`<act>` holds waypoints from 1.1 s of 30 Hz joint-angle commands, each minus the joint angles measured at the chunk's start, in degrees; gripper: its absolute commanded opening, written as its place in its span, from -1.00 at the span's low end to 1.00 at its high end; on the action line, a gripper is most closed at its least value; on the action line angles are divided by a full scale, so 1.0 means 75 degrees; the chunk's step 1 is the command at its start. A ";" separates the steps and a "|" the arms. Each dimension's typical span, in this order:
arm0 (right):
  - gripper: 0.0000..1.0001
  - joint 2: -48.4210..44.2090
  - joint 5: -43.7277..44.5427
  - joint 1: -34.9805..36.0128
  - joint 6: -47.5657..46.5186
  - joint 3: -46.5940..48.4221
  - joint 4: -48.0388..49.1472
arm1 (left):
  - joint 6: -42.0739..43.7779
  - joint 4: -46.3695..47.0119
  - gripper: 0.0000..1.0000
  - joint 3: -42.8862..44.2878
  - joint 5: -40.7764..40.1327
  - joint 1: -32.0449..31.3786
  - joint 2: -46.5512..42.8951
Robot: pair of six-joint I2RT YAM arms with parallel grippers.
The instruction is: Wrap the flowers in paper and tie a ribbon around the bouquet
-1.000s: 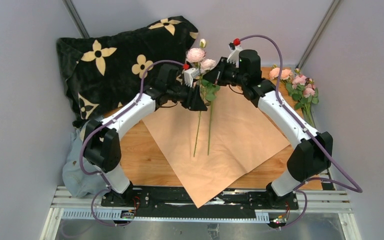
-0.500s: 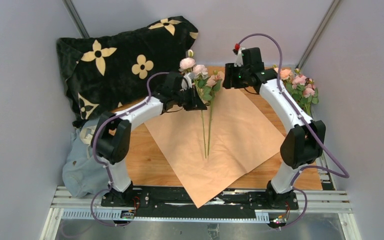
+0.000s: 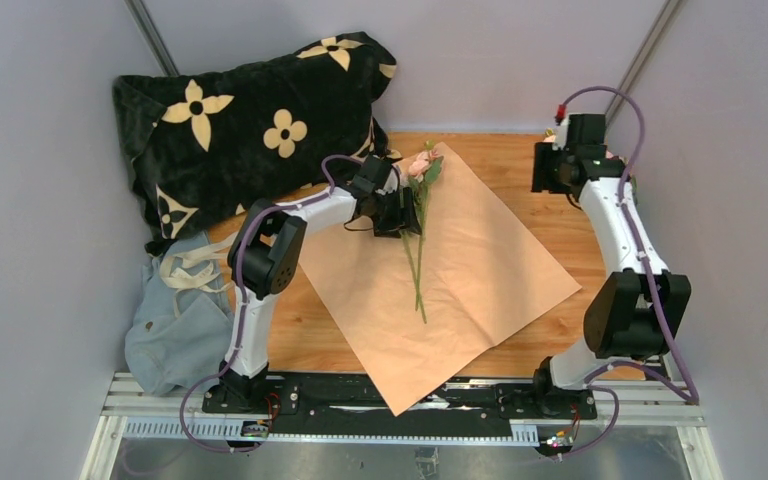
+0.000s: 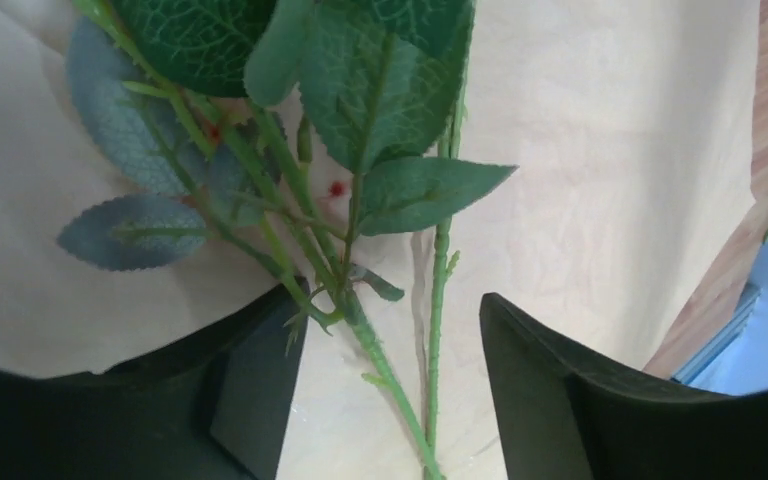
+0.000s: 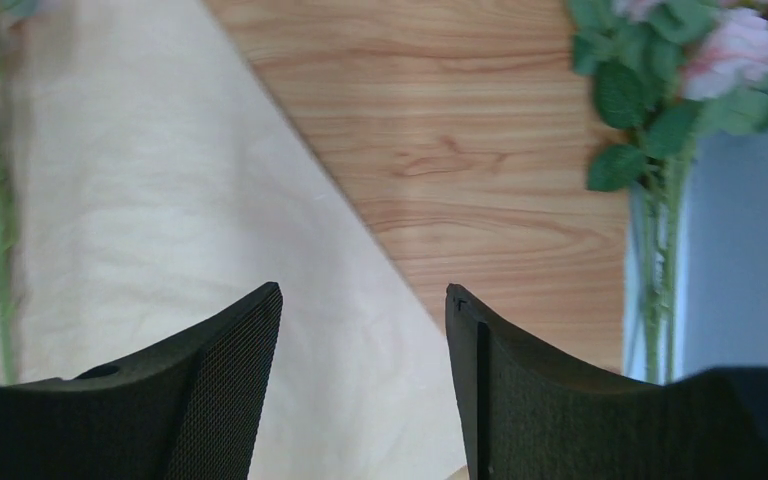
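Observation:
Two flowers (image 3: 421, 166) with pink blooms lie on the tan paper (image 3: 490, 270), their stems running toward the near edge. My left gripper (image 3: 403, 208) is low over them, open. In the left wrist view both green stems (image 4: 438, 300) lie loose on the paper (image 4: 580, 180) between the spread fingers of that gripper (image 4: 390, 305). My right gripper (image 3: 545, 170) hangs at the far right, open and empty (image 5: 363, 292), over the bare table. More flowers (image 5: 680, 70) lie just right of it. No ribbon is in view.
A black pillow (image 3: 250, 120) with tan flower prints leans at the back left, close to my left arm. A blue-grey cloth (image 3: 175, 330) lies off the table's left side. Bare wooden table (image 5: 480, 160) shows between the paper and the right wall.
The left gripper came down with the flowers, laid them on the paper and opened. The right gripper let go and swung away to the far right.

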 commanded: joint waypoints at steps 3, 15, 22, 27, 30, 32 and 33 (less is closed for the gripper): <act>0.28 0.1053 0.0982 -0.1553 -0.0328 0.0503 0.0191 | 0.0306 -0.0918 0.67 0.0406 -0.0848 -0.0084 -0.0455; 0.23 0.4031 0.3472 -0.2487 -0.1977 0.2169 0.0096 | 0.2620 -0.3673 1.00 0.1847 -0.1123 -0.0088 -0.1078; 0.16 0.4762 0.3683 -0.2801 -0.2444 0.2328 0.0716 | 0.4468 -0.4226 1.00 0.1881 -0.1153 -0.0069 -0.1615; 0.10 0.5308 0.3574 -0.2903 -0.2551 0.2534 0.0852 | 0.4972 -0.4232 1.00 0.2045 -0.1682 -0.0073 -0.1833; 0.05 0.5546 0.3504 -0.2915 -0.2629 0.2633 0.0883 | 0.4977 -0.4232 1.00 0.2186 -0.1732 -0.0082 -0.1797; 0.01 0.5612 0.3453 -0.2926 -0.2616 0.2642 0.0917 | 0.4977 -0.4267 1.00 0.2264 -0.1632 -0.0074 -0.1704; 0.00 0.5669 0.3386 -0.2922 -0.2610 0.2646 0.0922 | 0.4976 -0.4311 1.00 0.2328 -0.1507 -0.0075 -0.1634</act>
